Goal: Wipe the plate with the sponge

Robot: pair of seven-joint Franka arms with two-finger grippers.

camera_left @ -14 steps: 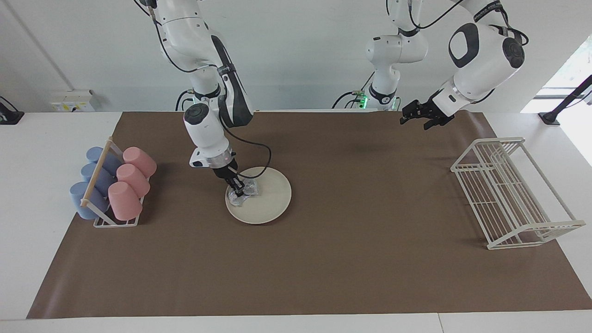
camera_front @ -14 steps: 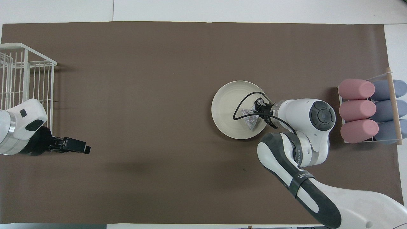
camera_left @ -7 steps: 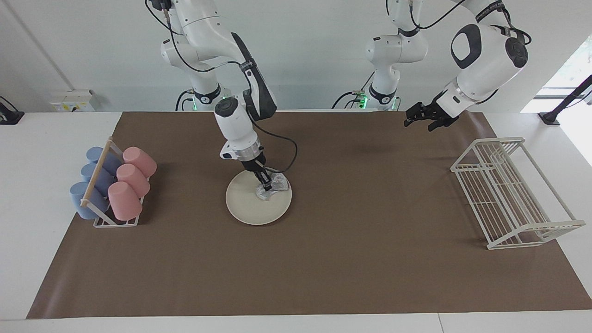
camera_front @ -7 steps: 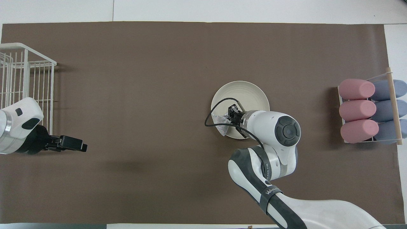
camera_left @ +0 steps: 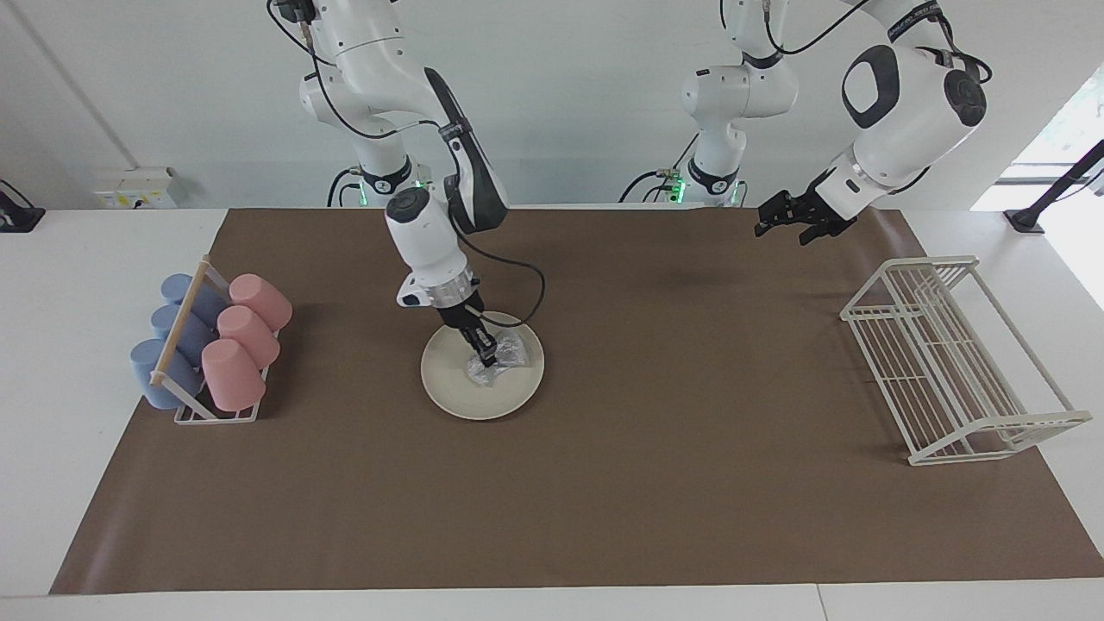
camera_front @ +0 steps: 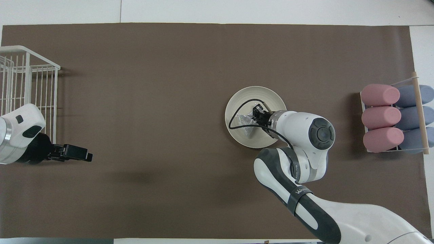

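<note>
The cream-white plate (camera_left: pixel 455 381) lies on the brown mat, toward the right arm's end of the table; it also shows in the overhead view (camera_front: pixel 258 94). My right gripper (camera_left: pixel 485 352) points down onto the plate and is shut on the silvery crinkled sponge (camera_left: pixel 503 352), which presses on the plate's surface near its middle. In the overhead view the sponge (camera_front: pixel 245 121) lies on the plate just off the right gripper (camera_front: pixel 255 114). My left gripper (camera_left: pixel 780 231) is open and empty, held up over the mat near the wire rack, and waits; it also shows in the overhead view (camera_front: pixel 89 157).
A holder with pink and blue cups (camera_left: pixel 211 345) stands at the right arm's end of the table (camera_front: pixel 393 118). A white wire rack (camera_left: pixel 949 354) stands at the left arm's end (camera_front: pixel 27 78). A black cable loops over the plate.
My right gripper swept the sponge across the plate toward the left arm's end, to the rim, then back toward the plate's middle. The left arm barely moved.
</note>
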